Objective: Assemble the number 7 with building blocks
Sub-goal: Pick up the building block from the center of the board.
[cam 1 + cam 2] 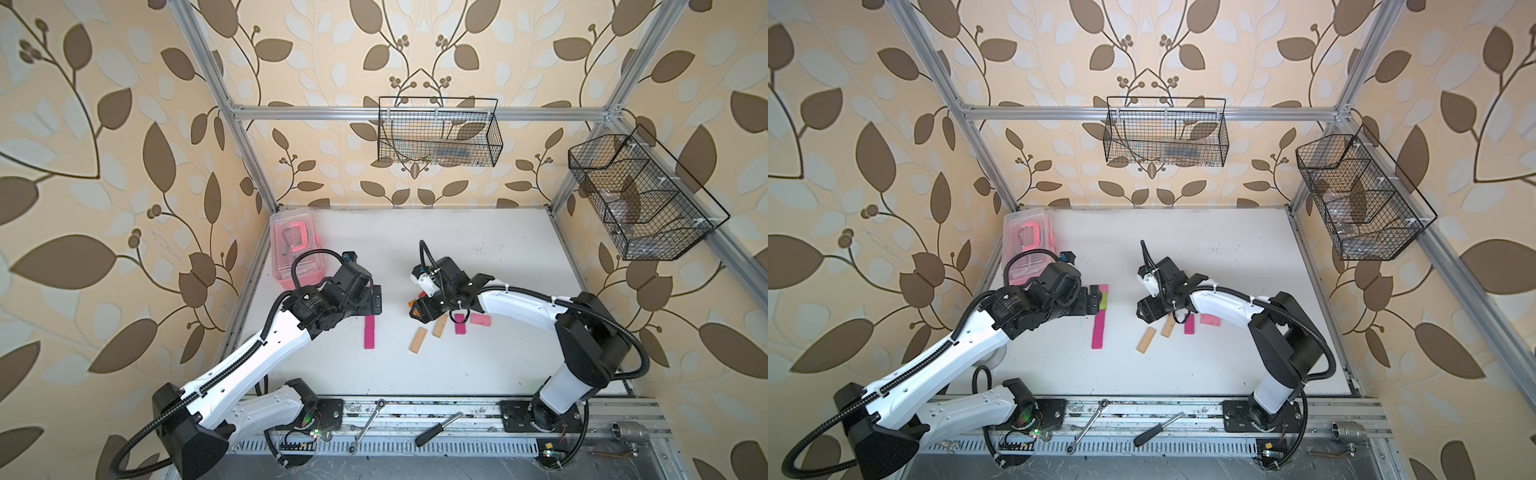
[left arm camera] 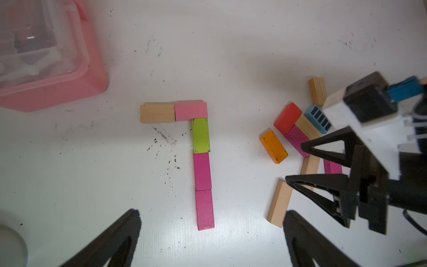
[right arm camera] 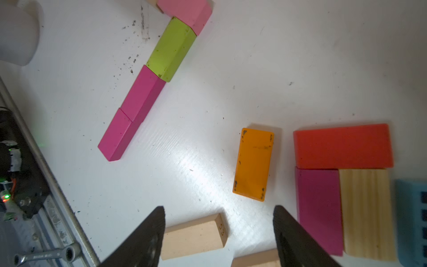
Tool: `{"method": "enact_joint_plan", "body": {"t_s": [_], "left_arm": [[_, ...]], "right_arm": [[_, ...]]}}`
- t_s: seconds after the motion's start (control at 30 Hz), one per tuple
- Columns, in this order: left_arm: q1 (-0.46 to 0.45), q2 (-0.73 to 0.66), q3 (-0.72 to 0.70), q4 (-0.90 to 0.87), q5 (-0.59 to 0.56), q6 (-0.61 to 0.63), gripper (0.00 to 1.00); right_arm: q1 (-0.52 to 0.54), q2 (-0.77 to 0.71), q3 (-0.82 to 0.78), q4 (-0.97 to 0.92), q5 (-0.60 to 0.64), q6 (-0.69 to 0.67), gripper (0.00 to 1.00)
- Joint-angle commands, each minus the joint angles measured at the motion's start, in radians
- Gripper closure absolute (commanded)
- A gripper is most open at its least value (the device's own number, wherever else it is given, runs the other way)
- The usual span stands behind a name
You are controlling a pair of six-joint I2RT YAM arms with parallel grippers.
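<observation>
The right wrist view's edge cuts off the blue striped block [image 3: 410, 208].

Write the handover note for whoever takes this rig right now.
Left hand: open, empty, above the 7.
Right hand: open, empty, over the loose blocks.
Done: the 7 lies flat, with wood block and pink block as bar, and lime block and two magenta blocks as stem, end to end.
Left: seemingly to grip a loose block with the right hand.
</observation>
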Motion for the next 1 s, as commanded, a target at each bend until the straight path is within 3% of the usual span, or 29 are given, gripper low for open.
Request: {"method": "enact_joint_plan", "body": {"t_s": [0.0,0.4,0.47,0.57,0.63,0.83,0.97], "left_arm": [[0.034,-0.046,-0.032,0.025,0.048,0.080,0.01],[0.043,-0.122,-0.091,0.046,0.063,0.098,0.01],[0.043,-0.130,-0.092,0.048,0.058,0.098,0.01],[0.043,-0.130,-0.091,0.048,0.052,0.100,0.01],[0.043,-0.128,-0.088,0.048,0.048,0.103,0.01],[0.042,-0.126,-0.090,0.057,0.036,0.105,0.01],[0.043,-0.135,-0.085,0.050,0.017,0.106,0.01]], "right_arm": [[0.012,0.069,0.055,-0.078,0.058,0.000,0.26],[0.029,0.244,0.227,-0.176,0.209,-0.044,0.39],[0.029,0.262,0.244,-0.178,0.204,-0.058,0.46],[0.030,0.298,0.287,-0.197,0.200,-0.083,0.64],[0.034,0.318,0.317,-0.214,0.181,-0.120,0.72],[0.042,0.354,0.439,-0.231,0.113,-0.305,0.80],[0.009,0.390,0.533,-0.301,0.062,-0.489,0.79]]}}
